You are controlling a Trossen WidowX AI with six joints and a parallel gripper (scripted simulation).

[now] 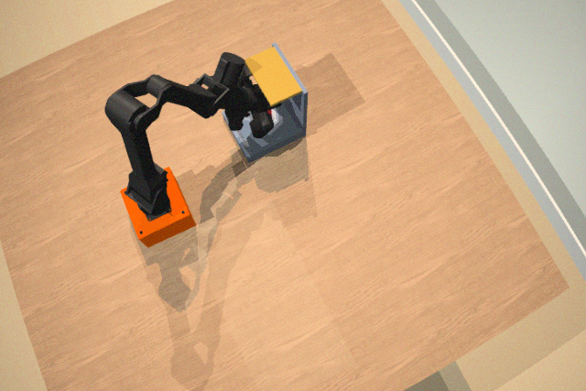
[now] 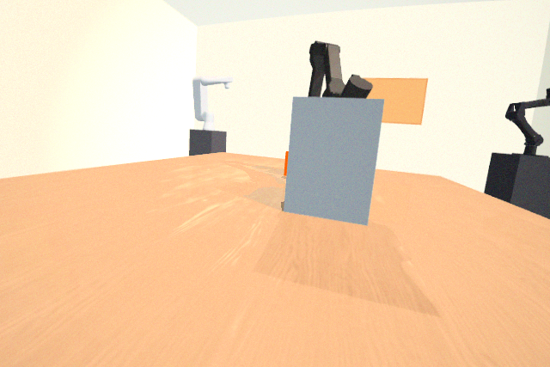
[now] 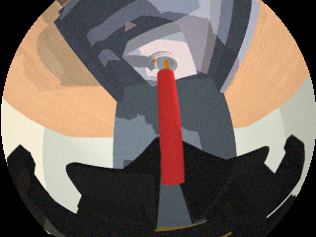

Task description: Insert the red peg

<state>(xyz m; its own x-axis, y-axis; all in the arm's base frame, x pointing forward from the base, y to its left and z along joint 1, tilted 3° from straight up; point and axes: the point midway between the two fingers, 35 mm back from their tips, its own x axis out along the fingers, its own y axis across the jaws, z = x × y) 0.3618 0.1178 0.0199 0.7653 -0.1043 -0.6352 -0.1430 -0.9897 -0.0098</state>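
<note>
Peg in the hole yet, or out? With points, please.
Not fully in: most of the peg (image 1: 270, 113) (image 3: 171, 128) shows above the block (image 3: 185, 59), its tip at the hole. Cannot tell if the tip has entered.
</note>
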